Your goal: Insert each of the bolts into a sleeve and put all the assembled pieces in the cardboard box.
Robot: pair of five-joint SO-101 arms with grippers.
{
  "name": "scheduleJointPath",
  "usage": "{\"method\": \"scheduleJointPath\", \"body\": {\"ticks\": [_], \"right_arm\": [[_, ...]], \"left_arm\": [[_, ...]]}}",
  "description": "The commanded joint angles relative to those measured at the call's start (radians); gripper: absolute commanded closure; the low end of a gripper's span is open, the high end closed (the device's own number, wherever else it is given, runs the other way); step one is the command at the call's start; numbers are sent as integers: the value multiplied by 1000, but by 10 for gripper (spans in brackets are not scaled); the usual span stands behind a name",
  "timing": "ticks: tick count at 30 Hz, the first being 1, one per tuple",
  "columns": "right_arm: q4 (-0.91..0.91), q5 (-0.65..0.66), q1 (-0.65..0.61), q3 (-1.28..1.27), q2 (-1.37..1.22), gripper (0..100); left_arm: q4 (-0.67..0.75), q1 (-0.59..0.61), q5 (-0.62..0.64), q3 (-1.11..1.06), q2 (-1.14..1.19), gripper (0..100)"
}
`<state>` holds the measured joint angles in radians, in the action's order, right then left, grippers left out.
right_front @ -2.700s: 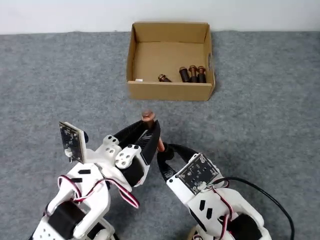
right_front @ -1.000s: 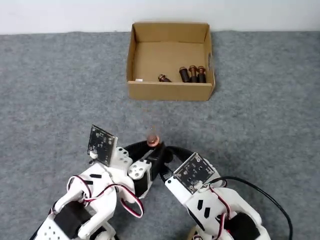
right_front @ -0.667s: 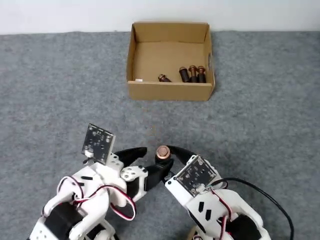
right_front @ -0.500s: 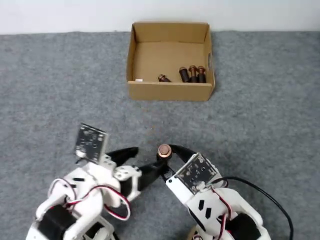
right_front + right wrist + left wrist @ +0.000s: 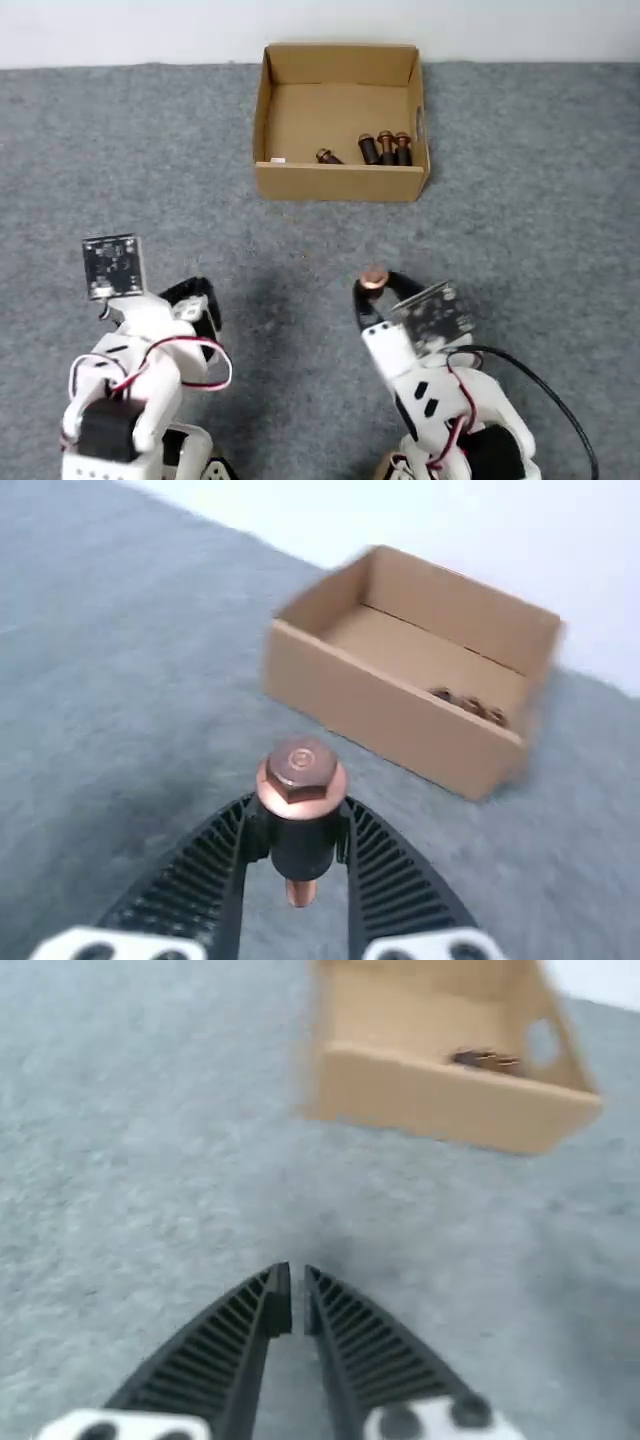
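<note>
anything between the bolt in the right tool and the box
Nothing visible. Bare grey carpet lies between the right tool, shut on the assembled piece, and the cardboard box; only its near wall needs clearing.

The desk (image 5: 120, 150) is covered over all of its visible surface by a grey, felt-like carpet (image 5: 540, 200) with a fine mottled texture. Along the far edge the carpet is met by a plain white wall (image 5: 130, 30), and the line where they meet is seen running straight across the high view. The same grey covering is seen in both wrist views, and in the right wrist view the white wall is seen rising behind it. A black cable (image 5: 540, 385) is laid in a curve over the carpet at the near right side of the desk. A tiny dark speck (image 5: 305, 258) is seen on the carpet near the middle; what it is cannot be told
</note>
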<state>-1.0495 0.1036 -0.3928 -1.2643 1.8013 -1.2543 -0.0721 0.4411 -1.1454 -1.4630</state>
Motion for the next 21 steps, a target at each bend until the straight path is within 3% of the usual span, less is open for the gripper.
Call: {"method": "scheduleJointPath", "body": {"ticks": [1,6,12,21], "right_arm": [[-10,-63,99,5,8,991],[-45,-121,150,12,7,991],[-45,-120,147,54,-68,991],[137,-124,151,371,-633,991]], "left_arm": [[144,86,-75,-142,5,996],[365,161,-213,-355,5,996],[525,152,-311,-533,5,995],[531,153,-311,-545,5,995]]}}
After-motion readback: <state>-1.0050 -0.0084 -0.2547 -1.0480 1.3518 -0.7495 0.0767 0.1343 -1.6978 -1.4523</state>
